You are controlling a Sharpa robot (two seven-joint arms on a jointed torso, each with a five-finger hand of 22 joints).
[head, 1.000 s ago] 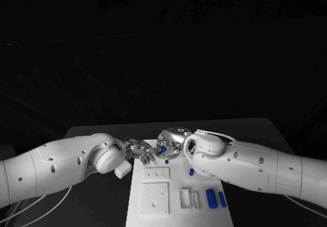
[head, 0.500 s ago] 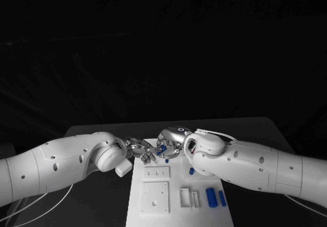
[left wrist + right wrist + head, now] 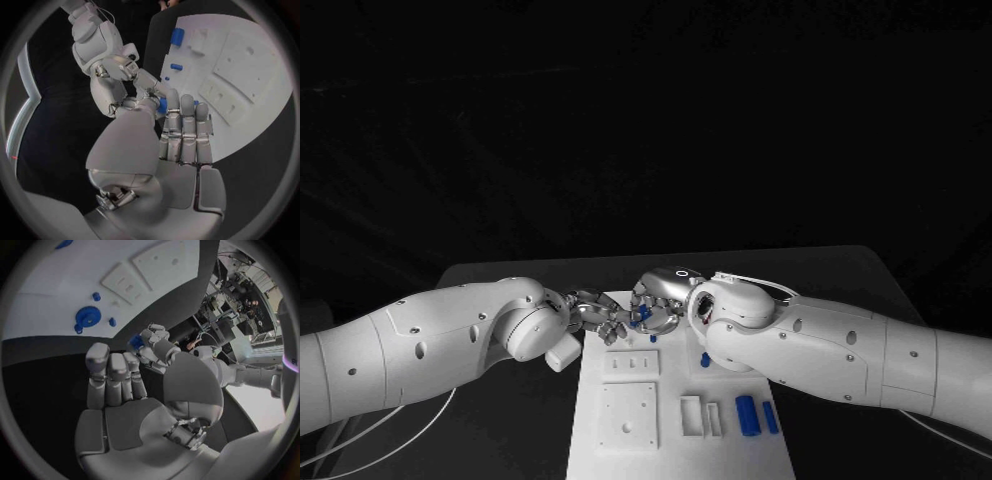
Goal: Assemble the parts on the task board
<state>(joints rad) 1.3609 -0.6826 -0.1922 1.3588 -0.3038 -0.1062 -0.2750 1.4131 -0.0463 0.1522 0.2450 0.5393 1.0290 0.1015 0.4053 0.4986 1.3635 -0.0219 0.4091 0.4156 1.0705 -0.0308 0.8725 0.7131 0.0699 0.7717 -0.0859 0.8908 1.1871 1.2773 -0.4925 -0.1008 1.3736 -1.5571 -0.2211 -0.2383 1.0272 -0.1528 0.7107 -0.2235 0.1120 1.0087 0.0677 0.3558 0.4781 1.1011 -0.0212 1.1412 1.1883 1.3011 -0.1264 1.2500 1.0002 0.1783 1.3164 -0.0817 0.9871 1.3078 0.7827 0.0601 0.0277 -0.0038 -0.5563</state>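
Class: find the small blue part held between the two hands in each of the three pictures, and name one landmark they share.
Head view: the small blue part sits between the left hand and the right hand, above the task board's far end.
Left wrist view: small blue part at the fingertips, centre.
Right wrist view: small blue part beyond the right hand's fingers.
Shared landmark: the white task board.

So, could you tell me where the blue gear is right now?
In the right wrist view, the blue gear lies flat on the task board, beside two small blue parts.
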